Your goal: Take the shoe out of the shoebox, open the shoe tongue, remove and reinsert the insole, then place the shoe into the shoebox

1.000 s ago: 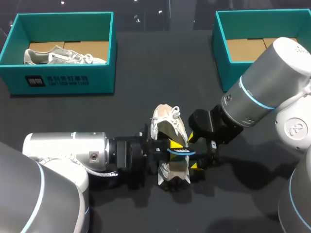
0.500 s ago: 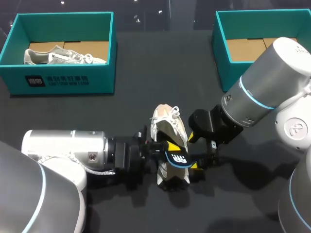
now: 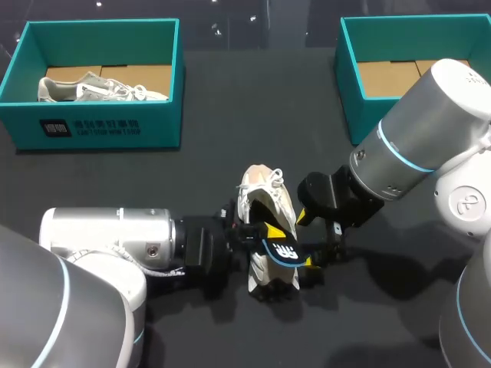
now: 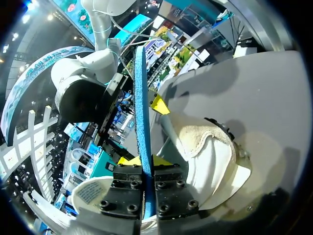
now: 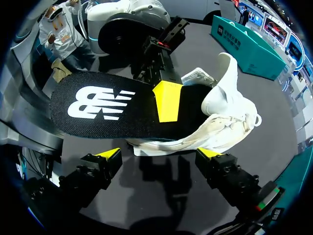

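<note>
Head view: we show the white shoe [image 3: 261,201] lying on the dark table [image 3: 230,138], toe away from the robot, well apart from both teal boxes. The left box [image 3: 100,126] holds a second shoe [image 3: 92,88]; the right box [image 3: 349,92] stands at the far right. The left gripper [image 3: 257,232] comes in at the shoe's side and holds the black insole [image 3: 282,251]. One end of the insole lies in the shoe's opening and the other juts out of it. The right gripper [image 3: 305,239] sits on the shoe's other side.

Left wrist view: we see the left gripper [image 4: 146,159] clamped narrowly on the insole's [image 4: 142,98] blue edge, the shoe [image 4: 210,152] just beside it.

Right wrist view: the right gripper [image 5: 160,153] is spread wide, gripping nothing, with the shoe [image 5: 225,105] and insole [image 5: 98,105] ahead of it.
</note>
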Action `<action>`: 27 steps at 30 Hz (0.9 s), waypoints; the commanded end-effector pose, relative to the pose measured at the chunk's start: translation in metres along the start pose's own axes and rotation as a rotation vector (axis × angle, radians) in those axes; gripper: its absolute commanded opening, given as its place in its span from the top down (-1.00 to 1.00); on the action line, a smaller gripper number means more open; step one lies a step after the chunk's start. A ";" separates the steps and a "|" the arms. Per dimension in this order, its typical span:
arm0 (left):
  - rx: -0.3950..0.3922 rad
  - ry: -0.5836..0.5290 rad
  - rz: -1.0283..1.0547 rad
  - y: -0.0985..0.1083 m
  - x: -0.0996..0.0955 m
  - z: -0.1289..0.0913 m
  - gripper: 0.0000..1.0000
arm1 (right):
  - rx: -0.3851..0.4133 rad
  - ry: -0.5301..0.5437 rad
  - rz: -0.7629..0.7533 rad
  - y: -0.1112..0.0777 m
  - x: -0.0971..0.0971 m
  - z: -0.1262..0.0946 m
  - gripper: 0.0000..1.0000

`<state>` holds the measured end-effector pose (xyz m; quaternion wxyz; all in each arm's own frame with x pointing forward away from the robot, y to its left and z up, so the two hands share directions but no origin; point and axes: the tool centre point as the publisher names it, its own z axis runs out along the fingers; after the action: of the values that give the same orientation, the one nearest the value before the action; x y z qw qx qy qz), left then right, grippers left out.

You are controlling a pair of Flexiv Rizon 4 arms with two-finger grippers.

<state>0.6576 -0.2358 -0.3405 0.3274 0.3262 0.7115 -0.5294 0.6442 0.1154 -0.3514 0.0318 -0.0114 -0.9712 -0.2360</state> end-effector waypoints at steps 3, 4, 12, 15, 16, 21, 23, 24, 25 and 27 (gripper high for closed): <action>-0.030 0.010 -0.004 0.010 0.001 0.008 1.00 | 0.000 -0.003 0.000 0.000 0.001 0.002 -1.00; -0.035 0.009 -0.002 0.011 0.001 0.008 1.00 | 0.000 -0.003 0.000 0.000 0.001 0.002 -1.00; -0.073 0.002 -0.011 0.025 0.001 0.009 1.00 | 0.000 -0.003 0.000 0.000 0.001 0.002 -1.00; -0.090 0.000 -0.020 0.030 0.002 0.010 1.00 | 0.000 -0.003 0.000 0.000 0.001 0.002 -1.00; -0.095 -0.002 -0.024 0.031 0.002 0.010 1.00 | 0.000 -0.003 0.000 0.000 0.001 0.002 -1.00; -0.089 -0.017 -0.037 0.030 0.000 0.008 1.00 | 0.000 -0.003 0.000 0.000 0.001 0.002 -1.00; -0.082 -0.021 -0.041 0.028 0.000 0.006 1.00 | 0.000 -0.003 0.000 0.000 0.001 0.002 -1.00; -0.077 -0.024 -0.043 0.026 0.000 0.006 1.00 | 0.000 -0.003 0.000 0.000 0.001 0.002 -1.00; -0.072 -0.026 -0.046 0.025 -0.001 0.005 1.00 | 0.000 -0.003 0.000 0.000 0.001 0.002 -1.00; -0.061 -0.035 -0.051 0.021 -0.002 0.003 1.00 | 0.000 -0.003 0.000 0.000 0.001 0.002 -1.00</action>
<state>0.6766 -0.2381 -0.3510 0.3335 0.2893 0.7338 -0.5163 0.6442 0.1154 -0.3514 0.0318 -0.0114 -0.9712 -0.2360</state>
